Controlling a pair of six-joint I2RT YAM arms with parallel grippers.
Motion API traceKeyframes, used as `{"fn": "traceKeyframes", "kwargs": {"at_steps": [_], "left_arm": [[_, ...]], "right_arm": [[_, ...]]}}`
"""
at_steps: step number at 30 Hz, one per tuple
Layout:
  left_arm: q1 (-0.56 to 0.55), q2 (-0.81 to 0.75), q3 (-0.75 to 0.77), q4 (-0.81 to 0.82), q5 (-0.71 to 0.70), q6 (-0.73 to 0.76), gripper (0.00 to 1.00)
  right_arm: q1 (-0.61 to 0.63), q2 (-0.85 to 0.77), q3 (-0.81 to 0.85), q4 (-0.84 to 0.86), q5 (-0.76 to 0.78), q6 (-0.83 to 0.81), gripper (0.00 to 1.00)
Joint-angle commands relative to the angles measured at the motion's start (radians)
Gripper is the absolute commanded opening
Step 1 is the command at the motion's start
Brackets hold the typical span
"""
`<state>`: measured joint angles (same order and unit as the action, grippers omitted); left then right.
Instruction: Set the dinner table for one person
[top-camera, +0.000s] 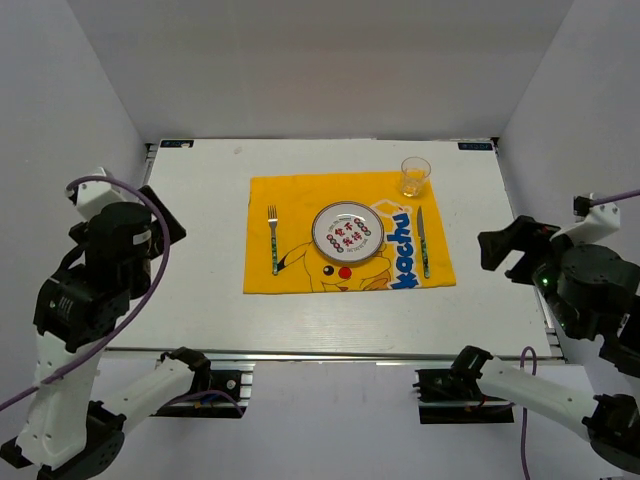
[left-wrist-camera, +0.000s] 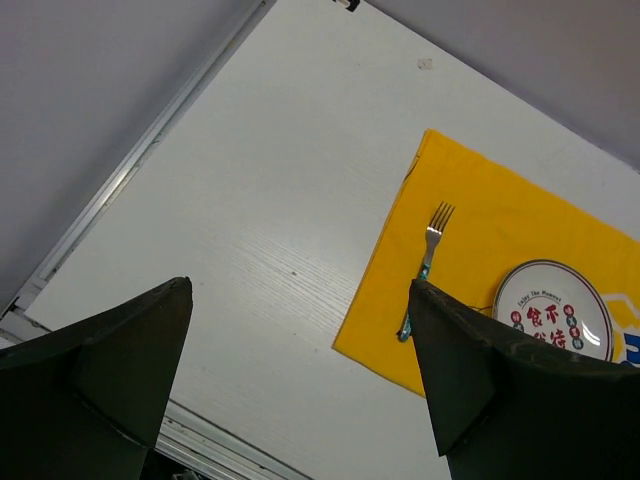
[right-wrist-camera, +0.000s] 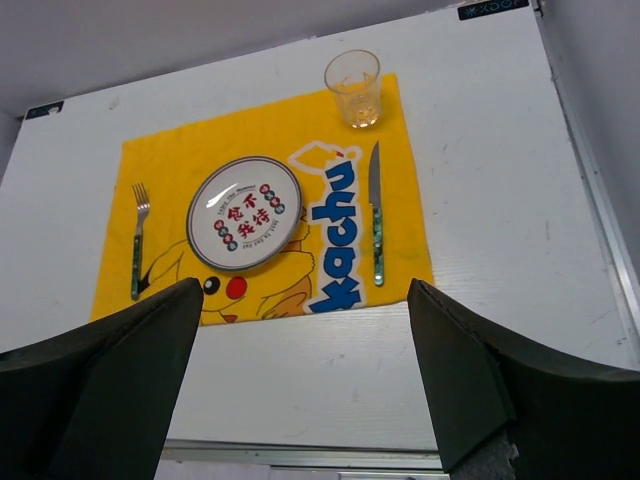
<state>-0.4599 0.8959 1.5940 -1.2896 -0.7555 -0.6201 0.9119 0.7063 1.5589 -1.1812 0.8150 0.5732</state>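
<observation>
From the left wrist, the plate (left-wrist-camera: 553, 315) is cut off by one dark finger. The low end of the fork (left-wrist-camera: 426, 262) slips behind that same finger. From the right wrist, the two near corners of the dinner table (right-wrist-camera: 480, 250) hide behind the big dark fingers. The red and black marks on the plate are too small to read, and the plate covers part of the drawing on the yellow cloth (top-camera: 300, 200). The dinner table is a big, flat, white top with faint wood lines and shiny metal rails along its edges. It fills the middle of the top view, in front of both arms. The yellow cloth lies flat on its middle, a bit toward the far side. The round plate sits in the middle of the cloth. The fork lies to the plate's left with its prongs pointing away from the arms. The knife (top-camera: 423, 242) lies to the plate's right with its blade pointing away too. A clear glass (top-camera: 414, 177) stands upright at the cloth's far right corner, just past the knife's tip. The left gripper (left-wrist-camera: 300, 285) hangs by the table's left side, fingers spread wide, grasping nothing. The right gripper (right-wrist-camera: 306, 285) hangs by the right side, spread wide too, with nothing in it.
</observation>
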Motion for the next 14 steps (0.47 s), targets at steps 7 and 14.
{"fn": "traceKeyframes", "kwargs": {"at_steps": [7,14], "left_arm": [[-0.006,-0.026,0.02,-0.123,0.012,0.065,0.98],[-0.006,-0.015,0.021,-0.12,0.005,0.062,0.98]], "right_arm": [[0.001,-0.059,-0.072,-0.047,0.045,-0.168,0.89],[0.001,-0.057,-0.129,-0.035,0.079,-0.158,0.89]]}}
